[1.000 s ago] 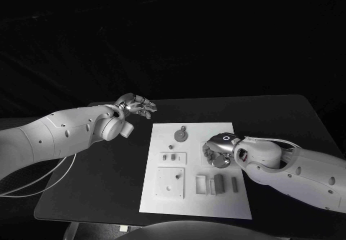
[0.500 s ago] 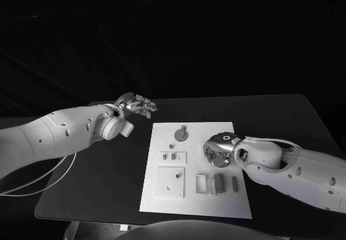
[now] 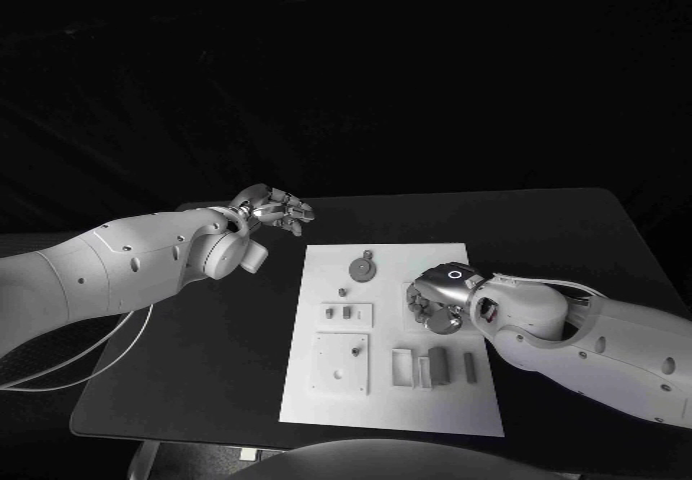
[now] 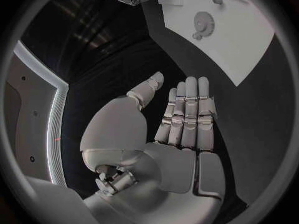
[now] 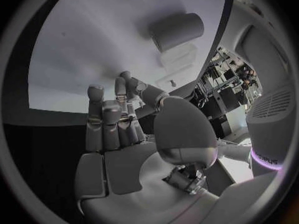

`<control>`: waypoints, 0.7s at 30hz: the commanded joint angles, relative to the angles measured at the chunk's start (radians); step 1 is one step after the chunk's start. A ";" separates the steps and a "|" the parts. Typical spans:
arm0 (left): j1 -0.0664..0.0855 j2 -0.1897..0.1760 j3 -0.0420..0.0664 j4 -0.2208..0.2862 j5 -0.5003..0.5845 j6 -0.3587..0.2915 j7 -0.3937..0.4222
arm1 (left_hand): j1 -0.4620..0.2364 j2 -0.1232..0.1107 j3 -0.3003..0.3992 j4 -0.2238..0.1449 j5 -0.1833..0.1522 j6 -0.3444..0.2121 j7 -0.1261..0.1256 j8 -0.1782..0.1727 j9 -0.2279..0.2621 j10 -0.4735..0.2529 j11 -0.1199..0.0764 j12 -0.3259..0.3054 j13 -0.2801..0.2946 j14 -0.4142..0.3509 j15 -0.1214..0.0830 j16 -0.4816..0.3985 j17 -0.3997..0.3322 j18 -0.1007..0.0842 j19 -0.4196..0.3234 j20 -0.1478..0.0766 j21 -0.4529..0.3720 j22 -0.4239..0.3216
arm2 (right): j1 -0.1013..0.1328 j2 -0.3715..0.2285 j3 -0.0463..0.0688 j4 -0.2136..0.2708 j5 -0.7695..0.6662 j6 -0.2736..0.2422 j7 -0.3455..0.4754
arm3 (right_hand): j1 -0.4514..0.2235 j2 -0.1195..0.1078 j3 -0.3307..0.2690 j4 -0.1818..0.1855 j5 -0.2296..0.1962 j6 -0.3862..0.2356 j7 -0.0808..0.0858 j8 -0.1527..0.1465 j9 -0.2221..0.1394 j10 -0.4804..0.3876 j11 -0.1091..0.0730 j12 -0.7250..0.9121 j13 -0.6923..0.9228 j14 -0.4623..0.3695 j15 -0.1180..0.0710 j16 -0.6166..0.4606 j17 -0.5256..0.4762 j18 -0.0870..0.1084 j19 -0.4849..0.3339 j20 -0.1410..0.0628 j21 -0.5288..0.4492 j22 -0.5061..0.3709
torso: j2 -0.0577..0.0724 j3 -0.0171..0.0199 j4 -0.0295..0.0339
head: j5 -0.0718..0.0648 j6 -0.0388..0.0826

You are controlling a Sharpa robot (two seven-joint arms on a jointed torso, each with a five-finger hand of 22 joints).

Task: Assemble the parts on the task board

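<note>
While the left hand hangs over the bare black bench near its far left corner, off the board, its fingers lie straight and side by side with the thumb a little apart, and it holds nothing. The right hand sits over the right half of the task board, about midway along the board's length, with its fingers curled loosely inward toward the white surface; the right wrist view shows nothing between them, though whether the fingertips touch the board cannot be told.

The task board lies flat in the middle of the bench, its long side running from the near edge toward the far edge. On its far part rests a round grey gear with a small knob at its rim, apart from the right hand. Below it stands a tiny peg, then a small oblong plate with two short pieces on it, and nearer still a larger square plate with small holes. Toward the board's near right side, grey blocks lie side by side beside two pale open trays, just in front of the right forearm. In the right wrist view a grey cylinder lies on the board beyond the fingertips.
</note>
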 commanded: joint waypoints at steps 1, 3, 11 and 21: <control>0.001 0.000 0.000 -0.001 -0.001 0.002 0.006 | 0.004 -0.001 0.001 0.004 0.000 -0.007 0.001 0.003 -0.001 -0.006 0.001 -0.001 -0.002 0.009 -0.001 -0.004 0.002 0.014 0.008 0.001 -0.004 0.002 | 0.000 -0.008 0.001 0.010 0.010 -0.034 0.000 | -0.005 -0.004 0.007 -0.002 0.002 0.035 -0.012 0.011 0.008 0.008 -0.004 0.007 0.002 0.004 -0.005 -0.003 0.001 0.054 0.010 -0.003 0.008 0.019 | 0.000 -0.0003 0.0002 | 0.000 -0.001; 0.001 0.000 0.000 -0.001 -0.001 0.001 0.006 | 0.005 -0.001 0.001 0.004 0.000 -0.007 0.001 0.003 -0.001 -0.006 0.001 -0.001 -0.002 0.009 -0.001 -0.004 0.002 0.014 0.008 0.001 -0.004 0.002 | 0.000 -0.013 0.001 0.016 0.023 -0.037 0.002 | -0.006 -0.004 0.008 -0.003 0.002 0.036 -0.013 0.011 0.009 0.010 -0.005 0.007 0.003 0.005 -0.005 -0.003 0.001 0.054 0.011 -0.004 0.008 0.019 | 0.000 -0.0001 -0.0001 | 0.001 -0.001; 0.001 -0.001 0.000 -0.001 -0.002 0.002 0.007 | 0.005 -0.001 0.002 0.004 0.000 -0.007 0.001 0.003 -0.002 -0.006 0.001 -0.001 -0.002 0.009 -0.001 -0.005 0.003 0.014 0.008 0.001 -0.004 0.002 | 0.000 -0.034 0.009 0.049 0.026 -0.071 0.010 | -0.009 -0.008 0.011 -0.005 0.002 0.040 -0.014 0.012 0.010 0.013 -0.006 0.008 0.006 0.009 -0.007 -0.002 0.002 0.054 0.016 -0.006 0.010 0.019 | 0.000 -0.0003 -0.0003 | 0.002 -0.001; 0.001 0.001 0.000 -0.003 -0.003 -0.001 0.009 | 0.005 -0.002 0.002 0.004 0.000 -0.008 0.001 0.003 -0.002 -0.006 0.001 0.000 -0.002 0.009 -0.001 -0.006 0.004 0.014 0.009 0.001 -0.005 0.002 | 0.000 -0.030 0.029 0.080 -0.022 -0.109 0.005 | -0.009 -0.013 0.015 -0.006 0.002 0.045 -0.016 0.014 0.012 0.016 -0.008 0.008 0.008 0.014 -0.009 -0.001 0.003 0.054 0.021 -0.009 0.013 0.019 | 0.000 0.0001 0.0006 | 0.011 -0.005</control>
